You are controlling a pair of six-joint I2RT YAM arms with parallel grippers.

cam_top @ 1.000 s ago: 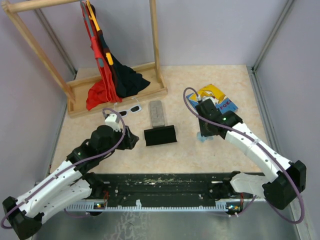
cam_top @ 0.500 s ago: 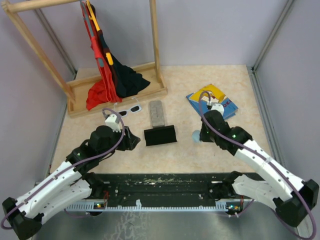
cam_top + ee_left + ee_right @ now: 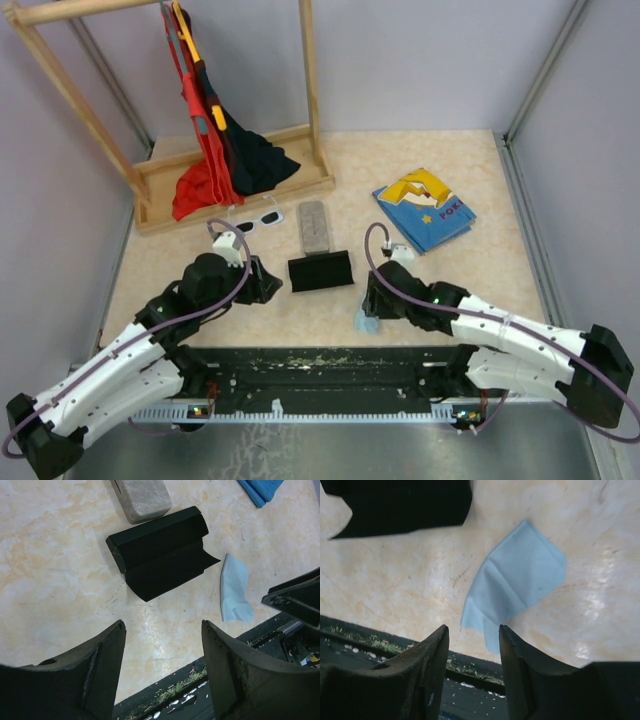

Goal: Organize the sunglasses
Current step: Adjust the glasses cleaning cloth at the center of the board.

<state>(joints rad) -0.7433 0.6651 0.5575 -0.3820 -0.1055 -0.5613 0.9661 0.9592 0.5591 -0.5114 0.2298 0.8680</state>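
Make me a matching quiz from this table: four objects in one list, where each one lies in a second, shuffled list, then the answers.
Objects:
1 white sunglasses
2 black case
3 light-blue cloth
4 blue book

Places:
A at the near edge of the table, by the black rail
B beside the base of the wooden rack
C far right part of the table
D mid-table, just nearer than the grey case

Pairs: 1-B, 2-D, 3-A, 4-C

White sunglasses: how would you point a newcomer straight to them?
Find the wooden clothes rack in the far left corner. Just in front of its base board lie the white sunglasses, left of the grey case. Unlike that and the black case nearby, both oblong, they are small, with a white frame and two dark lenses.
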